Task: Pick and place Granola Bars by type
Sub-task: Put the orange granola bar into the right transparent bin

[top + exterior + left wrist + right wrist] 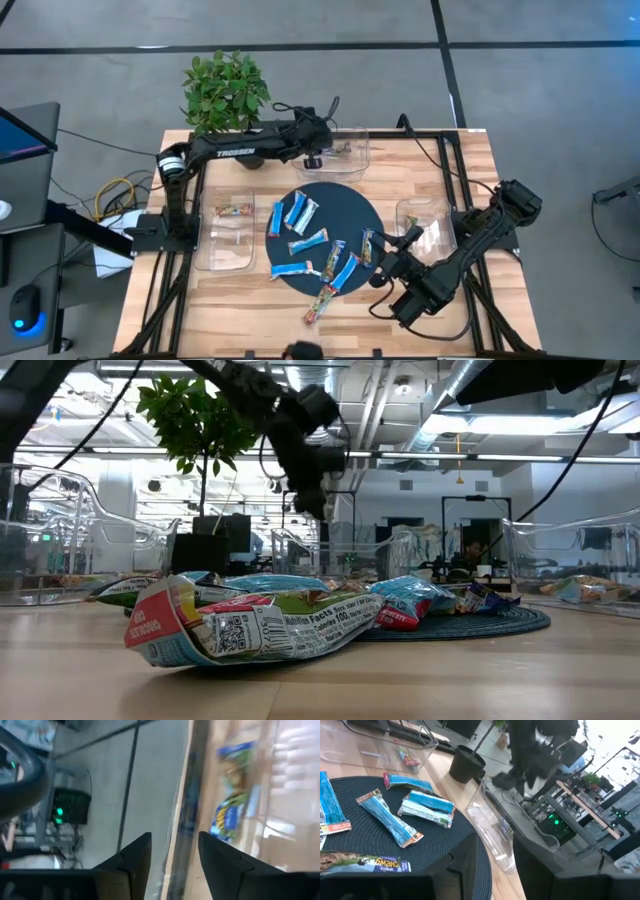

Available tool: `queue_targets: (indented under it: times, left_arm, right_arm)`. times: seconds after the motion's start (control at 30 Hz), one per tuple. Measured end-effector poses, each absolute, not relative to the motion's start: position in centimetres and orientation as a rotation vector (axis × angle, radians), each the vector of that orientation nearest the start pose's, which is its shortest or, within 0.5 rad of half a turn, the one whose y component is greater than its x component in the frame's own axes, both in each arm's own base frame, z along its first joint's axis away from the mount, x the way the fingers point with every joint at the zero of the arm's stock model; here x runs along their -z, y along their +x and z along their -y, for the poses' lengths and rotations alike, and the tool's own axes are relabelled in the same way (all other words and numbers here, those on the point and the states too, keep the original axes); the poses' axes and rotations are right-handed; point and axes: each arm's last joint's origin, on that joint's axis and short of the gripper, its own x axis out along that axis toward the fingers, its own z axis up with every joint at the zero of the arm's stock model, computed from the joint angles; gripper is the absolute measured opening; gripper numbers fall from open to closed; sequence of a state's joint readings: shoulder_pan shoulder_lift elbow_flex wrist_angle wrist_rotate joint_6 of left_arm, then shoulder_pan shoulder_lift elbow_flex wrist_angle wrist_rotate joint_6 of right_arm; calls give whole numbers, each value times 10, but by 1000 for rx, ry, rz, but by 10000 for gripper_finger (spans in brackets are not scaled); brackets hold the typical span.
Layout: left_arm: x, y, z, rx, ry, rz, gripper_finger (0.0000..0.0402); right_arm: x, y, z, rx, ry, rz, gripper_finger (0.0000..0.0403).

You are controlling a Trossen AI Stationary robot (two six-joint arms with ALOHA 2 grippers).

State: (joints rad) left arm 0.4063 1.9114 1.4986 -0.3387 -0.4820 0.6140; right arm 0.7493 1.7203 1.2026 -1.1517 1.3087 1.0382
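- Left gripper [318,152] hangs over the clear bin [352,160] at the table's far edge — jaws spread, holding nothing.
- Right gripper [388,268] sits at the round dark mat's [340,196] right rim, jaws parted and empty.
- Blue-and-white granola bars [300,211] lie scattered on the mat; a multicoloured bar [320,300] lies off it, toward the near edge.
- One multicoloured bar [236,210] rests in the left clear bin [222,255].

Wooden table [250,300] carries a dark round mat [375,218] at centre, three clear bins: one under the left gripper [322,152], one [225,240] on the left arm's side, one [425,225] beside the right gripper [385,272]. One multicoloured bar [322,298] lies on bare wood just off the mat, toward the near edge.
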Motion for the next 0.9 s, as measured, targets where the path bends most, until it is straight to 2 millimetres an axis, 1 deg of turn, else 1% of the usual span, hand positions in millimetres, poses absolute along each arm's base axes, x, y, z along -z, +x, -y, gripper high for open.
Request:
queue_targets:
  times: [0.1, 0.17, 0.27, 0.37, 0.47, 0.57, 0.63, 0.7, 0.8, 0.9]
  left_arm:
    - [-263, 381, -156, -508, 594, -1006, 159]
    - [-276, 376, -135, -440, 603, -1005, 158]
    - [-301, 360, -104, -328, 578, -984, 154]
    - [-328, 333, -78, -205, 488, -963, 154]
    - [-349, 302, -58, -67, 358, -922, 154]
    - [-362, 269, -41, 52, 269, -862, 153]
    - [-362, 248, -31, 96, 257, -818, 153]
    - [-360, 228, -23, 111, 264, -764, 153]
    - [-348, 199, -13, 125, 272, -702, 153]
    - [-333, 173, -6, 122, 264, -627, 153]
  right_arm:
    - [-220, 238, -177, 743, -467, -511, 120]
    - [-220, 240, -174, 750, -454, -525, 120]
    - [-219, 245, -172, 758, -420, -540, 120]
    - [-217, 253, -171, 735, -395, -582, 120]
    - [-216, 267, -173, 665, -368, -629, 120]
    - [-218, 283, -175, 559, -360, -655, 120]
    - [-218, 295, -175, 468, -359, -656, 120]
    - [-215, 306, -172, 366, -368, -646, 120]
    - [-212, 321, -162, 207, -373, -634, 120]
    - [-213, 335, -145, 107, -332, -631, 120]
